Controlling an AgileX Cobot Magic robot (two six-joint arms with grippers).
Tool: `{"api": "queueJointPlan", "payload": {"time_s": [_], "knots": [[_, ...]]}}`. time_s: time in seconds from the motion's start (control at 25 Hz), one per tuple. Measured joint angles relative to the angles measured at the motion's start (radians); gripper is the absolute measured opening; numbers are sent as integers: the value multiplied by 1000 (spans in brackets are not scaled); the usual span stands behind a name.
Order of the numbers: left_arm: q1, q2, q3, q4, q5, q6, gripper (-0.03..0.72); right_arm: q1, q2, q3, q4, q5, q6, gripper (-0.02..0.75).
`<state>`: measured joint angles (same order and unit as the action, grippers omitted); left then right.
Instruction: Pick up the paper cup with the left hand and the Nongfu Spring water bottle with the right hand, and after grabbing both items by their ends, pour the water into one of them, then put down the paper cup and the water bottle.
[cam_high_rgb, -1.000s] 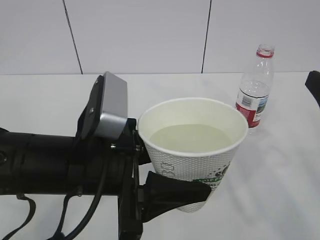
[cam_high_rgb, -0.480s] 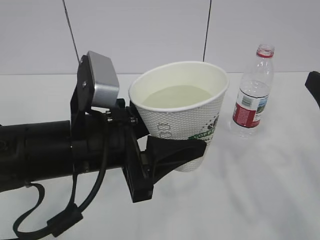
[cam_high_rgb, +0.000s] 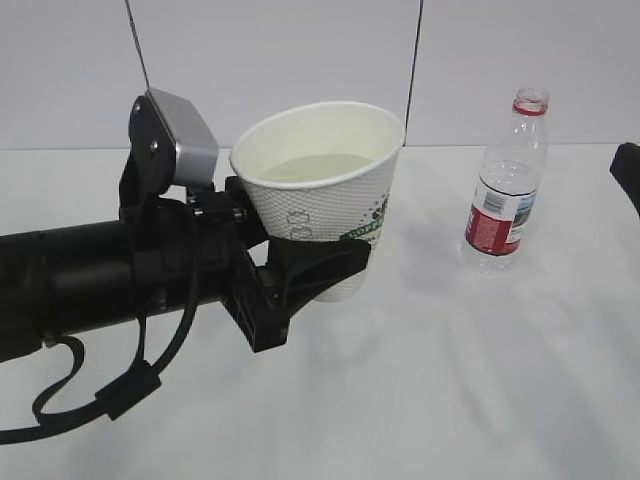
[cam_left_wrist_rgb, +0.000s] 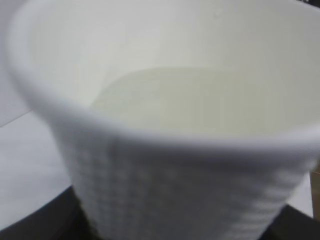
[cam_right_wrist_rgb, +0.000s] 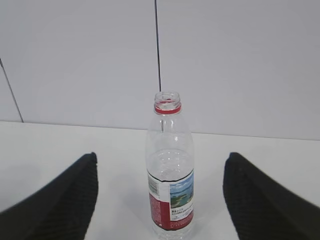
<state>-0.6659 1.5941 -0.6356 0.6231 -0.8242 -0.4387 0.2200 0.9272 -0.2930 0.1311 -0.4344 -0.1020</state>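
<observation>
My left gripper (cam_high_rgb: 318, 258) is shut on the lower body of the paper cup (cam_high_rgb: 322, 195) and holds it upright above the white table (cam_high_rgb: 450, 380), left of centre. The cup is white with green and grey print, and water (cam_high_rgb: 318, 167) lies inside it. In the left wrist view the cup (cam_left_wrist_rgb: 170, 190) fills the frame with the water (cam_left_wrist_rgb: 200, 100) inside, and the dark fingers (cam_left_wrist_rgb: 25, 227) only show at the bottom corners. The capless water bottle (cam_high_rgb: 505, 190) stands alone at the back right. My right gripper (cam_right_wrist_rgb: 162, 200) is open, with the bottle (cam_right_wrist_rgb: 170, 175) standing beyond its spread fingers (cam_right_wrist_rgb: 60, 200).
A white panelled wall (cam_high_rgb: 300, 60) closes off the back of the table. The left arm's black body and loose cable (cam_high_rgb: 100, 395) stretch across the left half. A black part of the right arm (cam_high_rgb: 628, 170) shows at the right edge.
The left arm has carried the cup up and leftward, farther from the camera. The bottle and the right gripper have not moved.
</observation>
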Motion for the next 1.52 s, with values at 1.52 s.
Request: {"api": "queueJointPlan", "payload": {"time_s": [1.52], "knots": [[476,0,0,-148,27,35,462,0,0,0,-2,0,4,586]]}}
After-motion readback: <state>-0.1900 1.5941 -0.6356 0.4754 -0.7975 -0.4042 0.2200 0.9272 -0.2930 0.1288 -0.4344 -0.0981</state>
